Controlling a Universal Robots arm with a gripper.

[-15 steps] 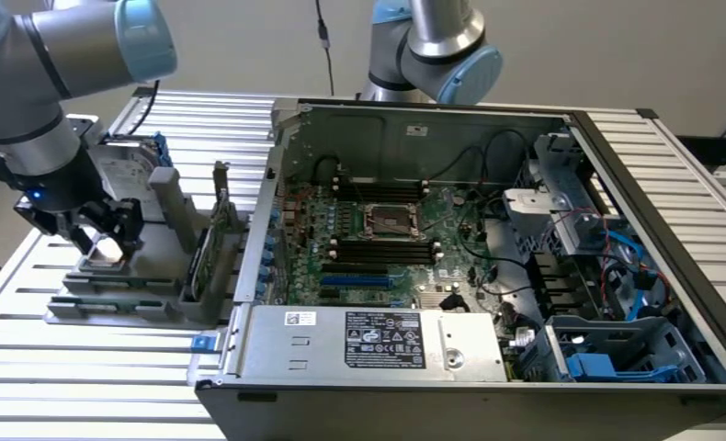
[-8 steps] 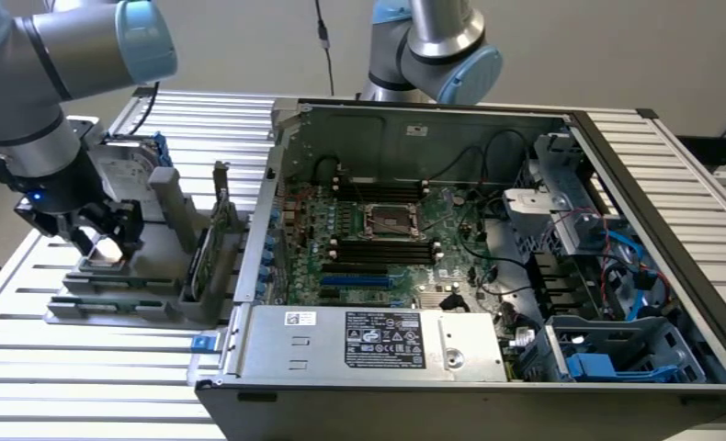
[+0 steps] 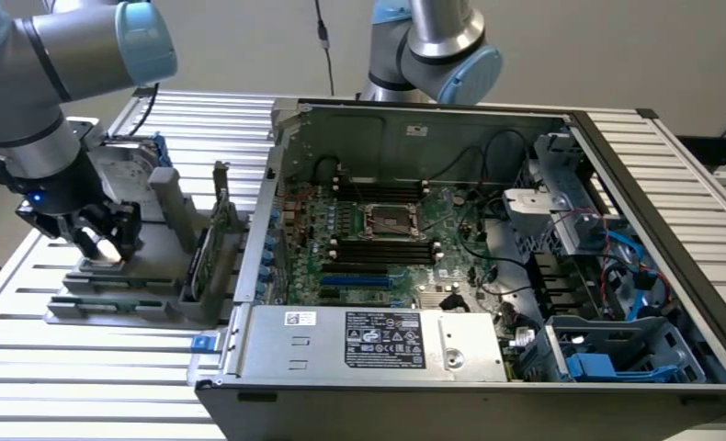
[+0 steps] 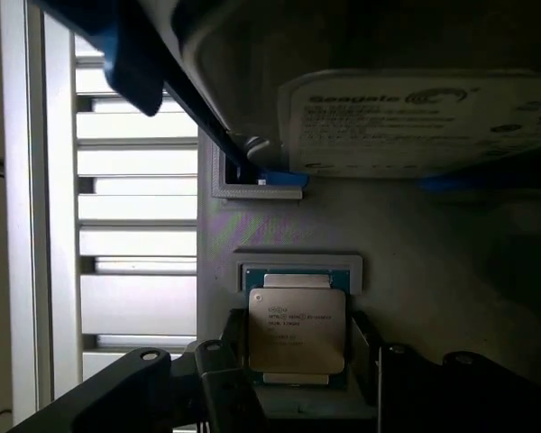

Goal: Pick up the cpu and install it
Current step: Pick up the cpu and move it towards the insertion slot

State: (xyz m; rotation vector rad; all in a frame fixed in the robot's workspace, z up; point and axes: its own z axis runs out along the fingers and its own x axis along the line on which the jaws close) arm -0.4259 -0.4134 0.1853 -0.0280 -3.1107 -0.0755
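The cpu (image 4: 296, 329), a small flat square chip with a dull silver top, lies flat in a recess of the grey holder (image 4: 433, 262). My gripper (image 4: 311, 383) hangs low over it, closed on it. Its dark fingers (image 4: 225, 388) stand on either side of the chip, pressed against its edges. In the exterior view the gripper (image 3: 103, 246) is down at the grey fixture (image 3: 118, 299) on the exterior view's left, with its light shining on the spot below. The dark metal-framed socket (image 3: 394, 220) sits in the green motherboard inside the open computer case (image 3: 657, 211).
A silver hard drive (image 4: 415, 122) with a blue frame stands upright in the fixture just behind the chip, also seen as the hard drive (image 3: 124, 170). Upright cards (image 3: 216, 239) stand between the fixture and the case wall. A second arm (image 3: 431, 46) rises behind the case.
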